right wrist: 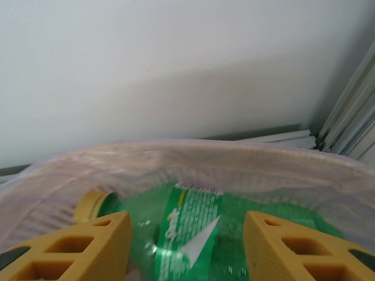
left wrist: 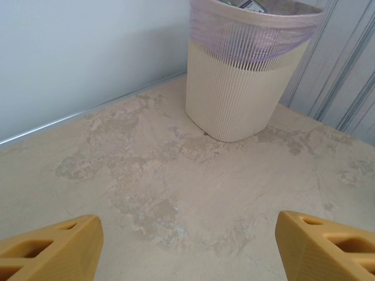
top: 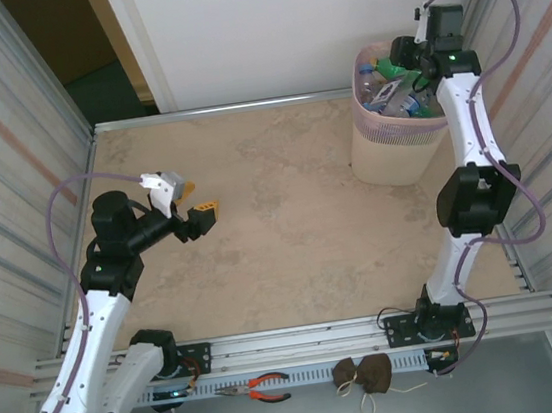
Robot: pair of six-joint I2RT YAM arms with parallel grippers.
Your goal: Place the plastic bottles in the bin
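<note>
The pale-pink bin (top: 390, 147) stands at the table's far right corner, holding several plastic bottles (top: 396, 101). My right gripper (top: 407, 57) hangs open over its rim. In the right wrist view a green bottle (right wrist: 193, 234) with a green and white label and a yellow cap lies crosswise under the spread fingers (right wrist: 88, 246), blurred, inside the pink liner (right wrist: 176, 158). My left gripper (top: 200, 216) is open over bare table at the left. In the left wrist view the left gripper (left wrist: 187, 246) holds nothing, and the bin (left wrist: 234, 88) is far ahead.
Corrugated metal walls close in both sides and a white wall (top: 284, 24) stands behind the bin. Red-handled pliers (top: 268, 387) and a brown pouch (top: 365, 372) lie on the rail shelf in front of the arm bases.
</note>
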